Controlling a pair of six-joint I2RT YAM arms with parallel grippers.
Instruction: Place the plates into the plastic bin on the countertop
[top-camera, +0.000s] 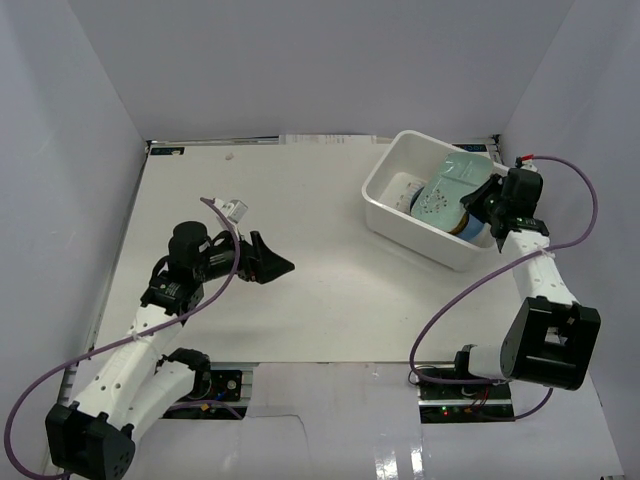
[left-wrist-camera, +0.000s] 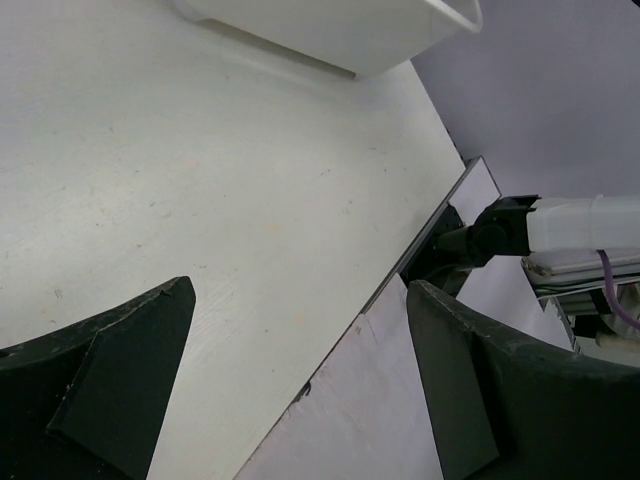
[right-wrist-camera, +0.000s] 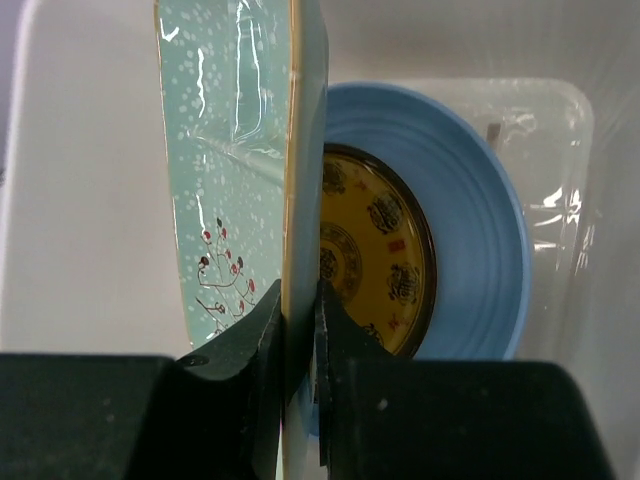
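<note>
The white plastic bin (top-camera: 378, 205) stands on the countertop (top-camera: 300, 190) at the back right. My right gripper (top-camera: 481, 204) reaches into it and is shut on the edge of a mint-green plate (right-wrist-camera: 235, 170) with white speckles and a red-berry twig, held on edge. Behind that plate in the bin lie a light blue plate (right-wrist-camera: 480, 250) and a gold-patterned plate (right-wrist-camera: 375, 250) on top of it. My left gripper (top-camera: 277, 265) hovers open and empty over the countertop's middle left, its dark fingers (left-wrist-camera: 120, 385) spread wide.
The bin's outer wall (left-wrist-camera: 330, 30) shows at the top of the left wrist view. The countertop's dark front edge (left-wrist-camera: 400, 270) runs diagonally, with the right arm's base (left-wrist-camera: 570, 225) beyond it. Purple cables (top-camera: 470, 290) loop beside the arms. Grey walls enclose the table.
</note>
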